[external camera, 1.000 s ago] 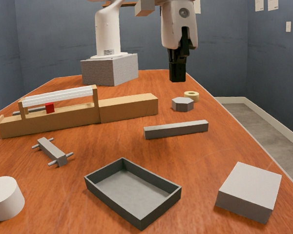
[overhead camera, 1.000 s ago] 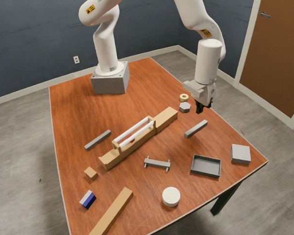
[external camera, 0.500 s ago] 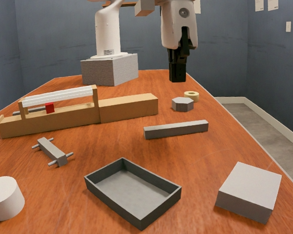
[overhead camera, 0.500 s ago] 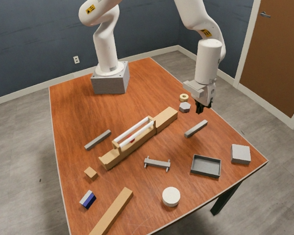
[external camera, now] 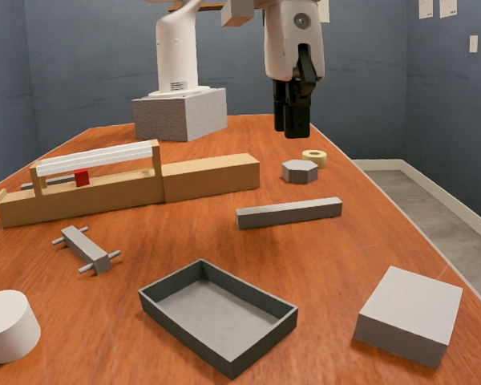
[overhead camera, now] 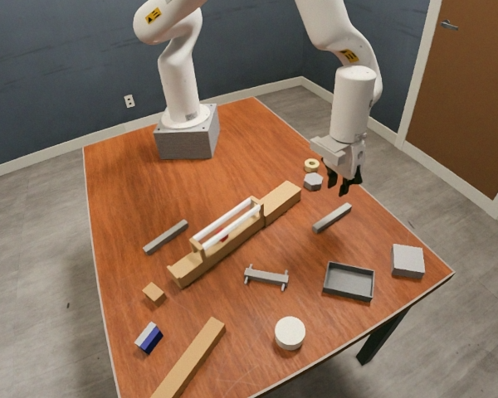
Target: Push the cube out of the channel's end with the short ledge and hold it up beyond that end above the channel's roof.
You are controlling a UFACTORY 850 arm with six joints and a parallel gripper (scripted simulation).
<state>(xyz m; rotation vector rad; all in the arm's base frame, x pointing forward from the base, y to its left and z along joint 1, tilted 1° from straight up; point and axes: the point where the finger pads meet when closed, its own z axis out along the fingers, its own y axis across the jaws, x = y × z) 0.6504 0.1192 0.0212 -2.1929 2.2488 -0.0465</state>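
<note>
The tan channel [overhead camera: 230, 246] [external camera: 108, 199] lies across the middle of the table under a roof of white rods [overhead camera: 227, 218] [external camera: 93, 158]. The small red cube [overhead camera: 222, 236] [external camera: 82, 177] sits inside it, under the rods. The short ledge with the raised lip [overhead camera: 180, 274] [external camera: 2, 203] is at the channel's near-left end. A long tan ledge leads into the open other end. My gripper [overhead camera: 341, 186] [external camera: 289, 129] is partly open and empty. It points down, above the table near the right edge, over the far end of a grey bar [overhead camera: 331, 217] [external camera: 288, 212].
A grey hexagon [overhead camera: 313, 181] [external camera: 299, 171] and a cream ring [overhead camera: 311, 164] [external camera: 314, 157] lie beside the gripper. Also on the table: another grey bar [overhead camera: 165, 236], a pegged bar [overhead camera: 266, 276] [external camera: 85, 249], a grey tray [overhead camera: 348, 293] [external camera: 183, 323], a grey block [overhead camera: 407, 260], a white cylinder [overhead camera: 290, 332], a tan plank [overhead camera: 191, 360].
</note>
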